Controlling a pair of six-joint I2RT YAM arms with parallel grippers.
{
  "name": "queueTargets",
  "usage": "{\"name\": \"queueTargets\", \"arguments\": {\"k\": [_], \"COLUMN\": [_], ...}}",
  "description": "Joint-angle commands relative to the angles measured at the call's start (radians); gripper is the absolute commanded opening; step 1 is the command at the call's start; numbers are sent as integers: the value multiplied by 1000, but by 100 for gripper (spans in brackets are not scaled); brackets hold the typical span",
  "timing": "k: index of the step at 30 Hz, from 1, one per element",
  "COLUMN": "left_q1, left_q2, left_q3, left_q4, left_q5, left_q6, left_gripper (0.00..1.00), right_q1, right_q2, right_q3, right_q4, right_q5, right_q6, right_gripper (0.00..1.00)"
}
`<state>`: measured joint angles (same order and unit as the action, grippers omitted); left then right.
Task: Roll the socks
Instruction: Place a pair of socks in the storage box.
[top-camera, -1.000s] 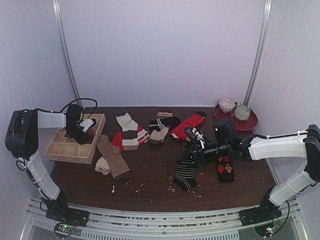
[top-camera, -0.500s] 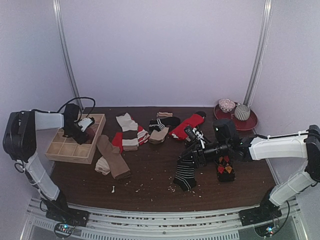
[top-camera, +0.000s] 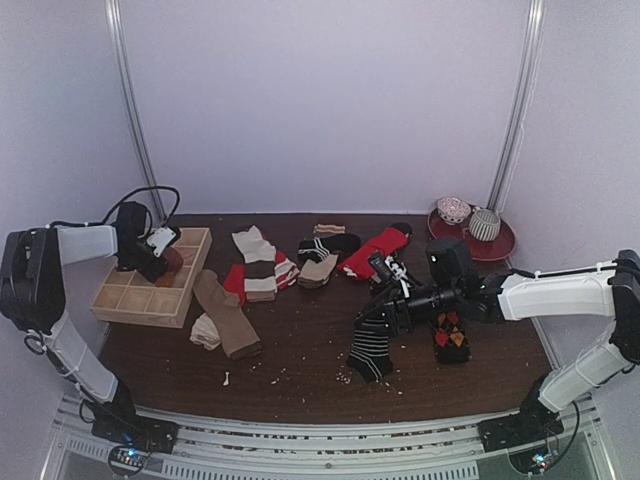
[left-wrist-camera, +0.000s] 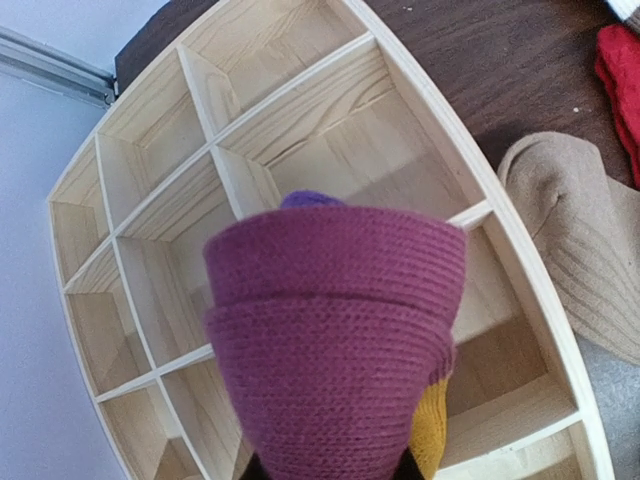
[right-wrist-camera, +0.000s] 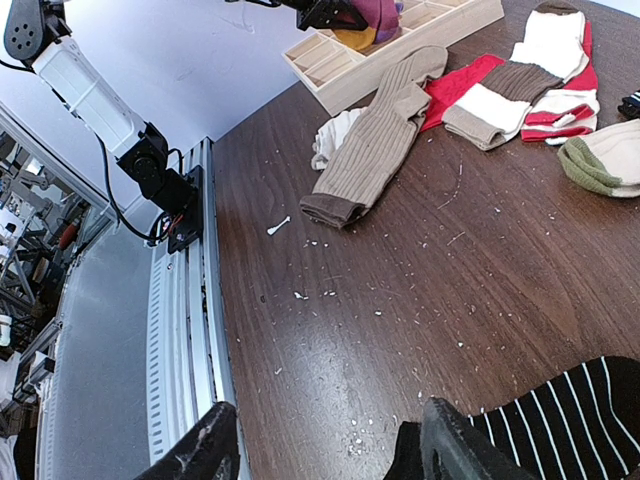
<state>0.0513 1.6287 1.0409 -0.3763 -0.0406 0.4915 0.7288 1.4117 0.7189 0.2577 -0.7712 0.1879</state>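
Observation:
My left gripper (top-camera: 160, 255) is shut on a rolled magenta-purple sock with an orange toe (left-wrist-camera: 335, 340). It holds the roll above the wooden compartment tray (left-wrist-camera: 150, 130); the roll fills the left wrist view and hides the fingers. My right gripper (top-camera: 385, 312) is open and empty, low over the table by a black-and-white striped sock (top-camera: 370, 345), which also shows in the right wrist view (right-wrist-camera: 560, 420). A tan sock (top-camera: 225, 315), red and cream-striped socks (top-camera: 258, 265), a red sock (top-camera: 375, 250) and an argyle sock (top-camera: 450, 335) lie loose on the table.
A red plate (top-camera: 500, 245) with two patterned bowls stands at the back right. The wooden tray (top-camera: 125, 295) sits at the left edge. White crumbs scatter over the dark table (right-wrist-camera: 400, 300). A metal rail (right-wrist-camera: 185, 330) runs along the near edge.
My left gripper has lifted and drawn back to the left with the rolled magenta sock, over the tray's far compartments. The right arm has not moved.

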Motion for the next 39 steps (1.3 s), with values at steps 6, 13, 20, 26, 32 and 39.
{"name": "queueTargets", "arguments": {"k": [6, 13, 20, 26, 32, 39], "left_q1": [-17, -87, -80, -11, 15, 3], "left_q2": [-45, 69, 146, 192, 302, 429], "left_q3": [-40, -24, -26, 43, 100, 110], "left_q4": [13, 5, -4, -47, -138, -153], "left_q5": [57, 27, 71, 86, 29, -86], "left_q6": [-16, -29, -13, -56, -53, -79], "left_gripper": [0, 0, 0, 0, 0, 1], "right_q1": [7, 8, 8, 9, 11, 15], "right_q2": [-16, -31, -34, -46, -28, -19], "right_q3": [-3, -6, -6, -10, -9, -7], "right_q4": [-1, -2, -2, -2, 5, 8], "right_q5": [0, -1, -3, -4, -4, -4], "right_q6": [-3, -2, -1, -2, 2, 3], "right_gripper": [63, 63, 62, 63, 62, 62]}}
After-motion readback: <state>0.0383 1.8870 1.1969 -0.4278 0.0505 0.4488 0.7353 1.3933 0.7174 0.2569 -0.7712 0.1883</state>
